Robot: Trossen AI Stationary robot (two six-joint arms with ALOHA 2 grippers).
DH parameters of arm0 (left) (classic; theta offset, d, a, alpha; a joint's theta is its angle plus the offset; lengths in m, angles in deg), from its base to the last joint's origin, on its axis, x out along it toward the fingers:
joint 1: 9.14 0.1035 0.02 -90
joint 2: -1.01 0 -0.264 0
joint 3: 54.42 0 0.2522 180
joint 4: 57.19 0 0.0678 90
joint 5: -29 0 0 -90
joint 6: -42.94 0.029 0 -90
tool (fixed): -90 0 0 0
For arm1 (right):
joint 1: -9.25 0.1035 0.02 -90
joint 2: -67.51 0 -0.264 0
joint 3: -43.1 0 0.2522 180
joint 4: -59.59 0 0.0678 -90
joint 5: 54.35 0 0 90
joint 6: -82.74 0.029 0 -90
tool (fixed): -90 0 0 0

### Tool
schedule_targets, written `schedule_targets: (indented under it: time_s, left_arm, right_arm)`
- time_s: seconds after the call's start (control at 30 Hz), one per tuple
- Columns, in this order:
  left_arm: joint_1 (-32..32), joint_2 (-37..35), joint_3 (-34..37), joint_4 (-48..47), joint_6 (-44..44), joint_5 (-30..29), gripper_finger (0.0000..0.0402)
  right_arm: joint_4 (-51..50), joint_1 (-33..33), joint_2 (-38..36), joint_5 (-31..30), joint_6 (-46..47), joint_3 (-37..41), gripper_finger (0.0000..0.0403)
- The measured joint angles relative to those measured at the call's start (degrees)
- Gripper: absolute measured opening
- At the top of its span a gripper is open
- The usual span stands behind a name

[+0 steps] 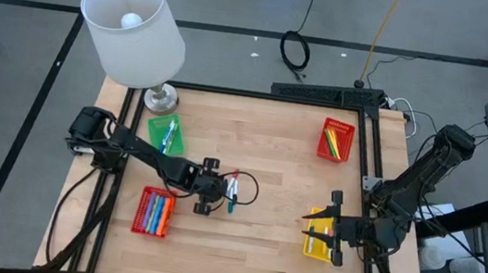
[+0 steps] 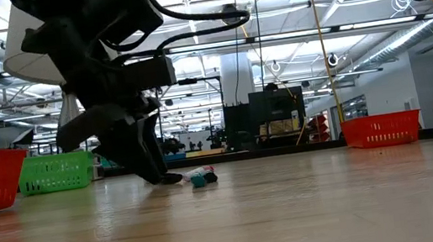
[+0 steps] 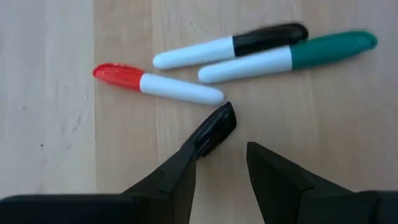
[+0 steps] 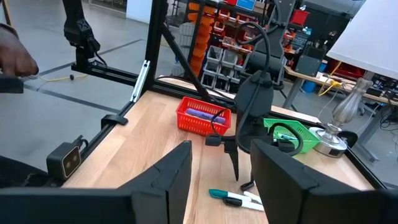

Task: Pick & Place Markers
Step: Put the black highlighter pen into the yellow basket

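Observation:
Three markers lie side by side on the wooden table: one red-capped [image 3: 155, 84], one black-capped [image 3: 230, 46], one green-capped [image 3: 286, 56], all with white barrels. They show mid-table in the high view [image 1: 233, 191]. My left gripper [image 3: 239, 146] points steeply down just beside them, open, with nothing between its fingers. One fingertip [image 3: 217, 124] stands close to the red-capped marker's white end. My right gripper [image 1: 305, 224] hangs level above the yellow basket [image 1: 317, 243], open and holding nothing.
A red basket [image 1: 154, 211] of markers stands near left. A green basket [image 1: 167, 135] with markers is behind it, beside a lamp [image 1: 136, 30]. Another red basket [image 1: 336, 139] sits far right. Bare wood lies between the two arms.

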Motion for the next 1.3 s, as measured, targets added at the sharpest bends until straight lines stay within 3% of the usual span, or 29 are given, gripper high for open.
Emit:
schedule_targets:
  time_s: [0.4,0.5,0.6,0.7,0.83,0.93,1.17,1.3]
  left_arm:
    - [1.56,-5.93,0.24,-1.88,6.78,-3.16,0.0149]
    - [3.18,-6.00,0.22,-2.50,6.60,-1.46,0.0149]
    - [5.47,-6.01,0.20,-3.04,-3.09,0.59,0.0149]
    - [6.95,-6.67,0.20,-3.68,-18.95,0.77,0.0149]
    - [7.68,-6.70,0.18,-3.59,-36.06,5.86,0.0149]
    - [6.84,-6.50,0.14,-3.70,-42.48,6.82,0.0149]
    - [3.73,-5.22,0.11,-11.60,-54.07,2.70,0.0149]
    - [3.52,-4.80,0.11,-12.97,-57.03,1.90,0.0149]
  right_arm:
    - [-1.29,0.07,0.10,0.04,0.30,0.28,0.0151]
    - [-1.32,0.07,0.09,0.02,1.52,1.29,0.0150]
    - [-1.24,0.07,0.09,0.03,2.28,1.94,0.0149]
    - [-0.37,0.07,0.09,-0.02,2.02,1.99,0.0150]
    - [3.02,0.07,0.04,-0.07,-1.22,1.99,0.0149]
    - [3.79,0.07,0.04,-0.10,-2.35,1.99,0.0147]
    - [3.87,0.07,0.04,-0.11,-2.52,1.99,0.0150]
    - [3.94,0.07,0.04,-0.13,-2.54,1.99,0.0147]
